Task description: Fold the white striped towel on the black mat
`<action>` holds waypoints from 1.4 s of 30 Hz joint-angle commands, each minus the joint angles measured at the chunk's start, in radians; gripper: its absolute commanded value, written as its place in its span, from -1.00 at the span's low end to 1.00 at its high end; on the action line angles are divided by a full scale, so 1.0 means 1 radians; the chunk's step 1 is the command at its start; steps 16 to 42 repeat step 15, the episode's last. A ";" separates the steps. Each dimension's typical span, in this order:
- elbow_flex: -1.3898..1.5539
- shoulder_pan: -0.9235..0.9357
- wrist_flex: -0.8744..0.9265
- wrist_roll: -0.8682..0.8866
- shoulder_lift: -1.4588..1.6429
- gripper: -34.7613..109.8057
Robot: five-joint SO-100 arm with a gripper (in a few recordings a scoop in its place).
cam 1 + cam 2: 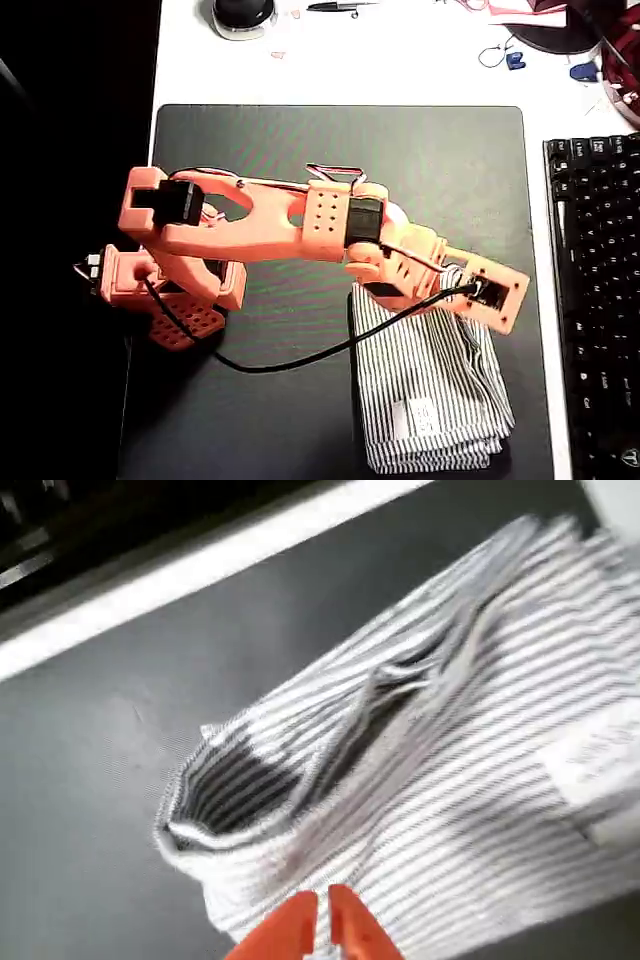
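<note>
One orange arm (260, 220) reaches from its base at the left edge of the black mat (440, 160) toward the right in the overhead view; its wrist section sits over the upper edge of the white striped towel (425, 390); a black cable (290, 365) runs from the base across the mat to the wrist.

The towel lies on the lower right part of the mat, near the mat's right edge; it is bunched and layered, with stacked folds visible along its lower edge; a small white label (413, 417) faces up near its lower middle.

In the wrist view, the tool (322, 912) appears at the bottom centre; its two orange fingertips (352, 930) stand close together with only a thin gap between them, directly above the striped cloth (450, 780); the jaws look clenched, and no cloth is seen between the tips; whether the tips touch the towel cannot be told. The cloth in this view is rumpled, with a raised fold and an open pocket at its left corner; the picture is blurred.

A black keyboard (595, 300) lies on the white surface (400, 60) just right of the mat.
</note>
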 commanded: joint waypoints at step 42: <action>0.164 -0.064 -0.472 -0.181 -0.239 -0.52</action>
